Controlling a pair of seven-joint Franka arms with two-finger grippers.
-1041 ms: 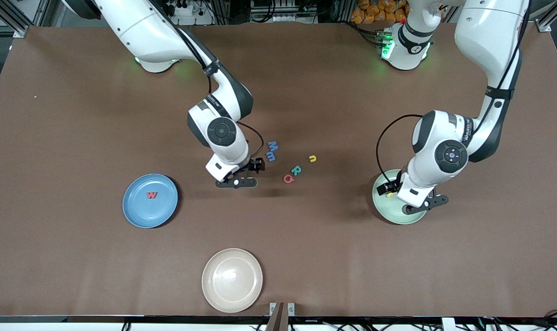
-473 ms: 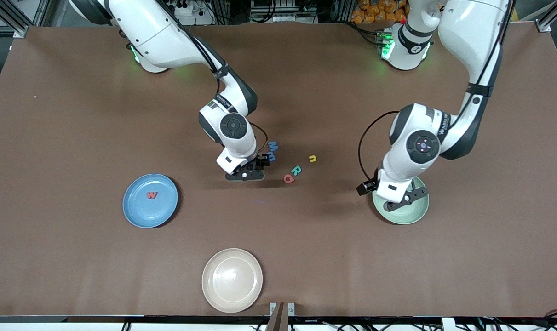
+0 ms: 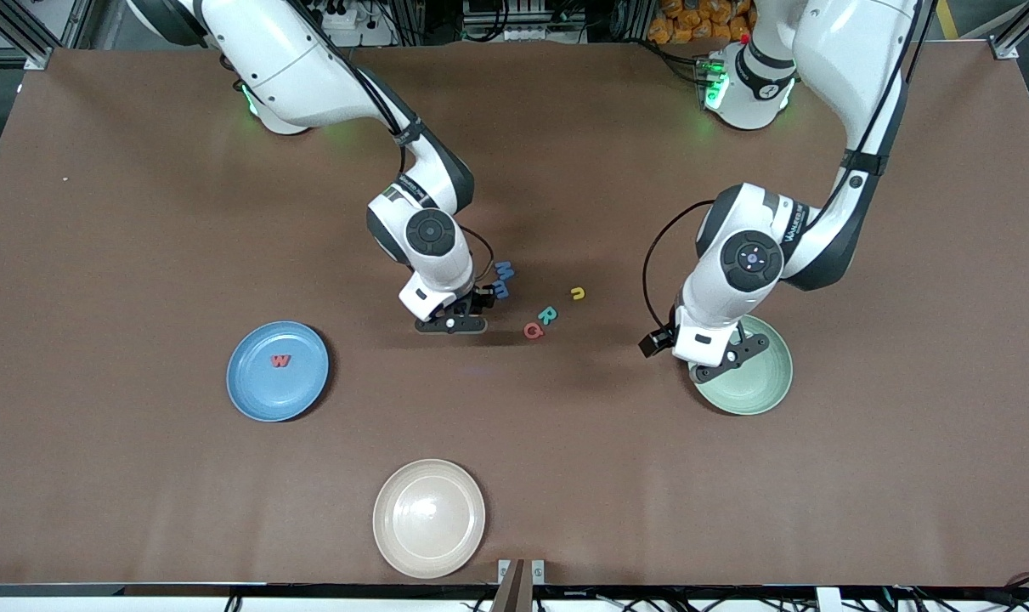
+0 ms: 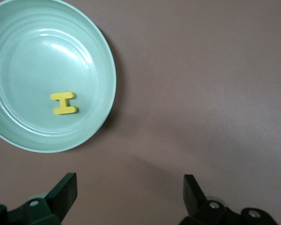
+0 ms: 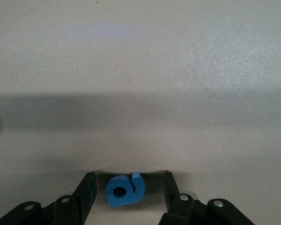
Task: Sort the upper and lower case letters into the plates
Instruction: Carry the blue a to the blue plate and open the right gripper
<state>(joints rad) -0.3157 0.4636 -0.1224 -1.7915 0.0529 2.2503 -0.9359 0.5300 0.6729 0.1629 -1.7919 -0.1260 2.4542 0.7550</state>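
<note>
Beside the letter cluster at mid-table I've got the right gripper [image 3: 451, 326] down low at the table, on the end of the cluster toward the right arm's base. Its wrist view shows the fingers [image 5: 86, 194] apart with a small blue letter [image 5: 124, 190] sitting between them, a gap on each side, so not clamped on it. Rest of the cluster: two blue letters [image 3: 502, 279], a teal R [image 3: 546, 315], a red letter [image 3: 532, 330] and a yellow n [image 3: 577, 293], all lying loose on the table [image 3: 140, 212]. From that cluster, the blue plate [image 3: 255, 395] sits toward the right arm's end and nearer the front camera, with a red W [image 3: 281, 360] in it. Pale green plate [image 3: 756, 391] sits toward the left arm's end of the cluster; I see a yellow H [image 4: 64, 103] lying flat in it. Left gripper [image 3: 718, 365] hovers over bare table just off that plate on the cluster side, fingers [image 4: 65, 190] wide apart, holding nothing. Cream plate [image 3: 429, 518] is nearest the front camera.
</note>
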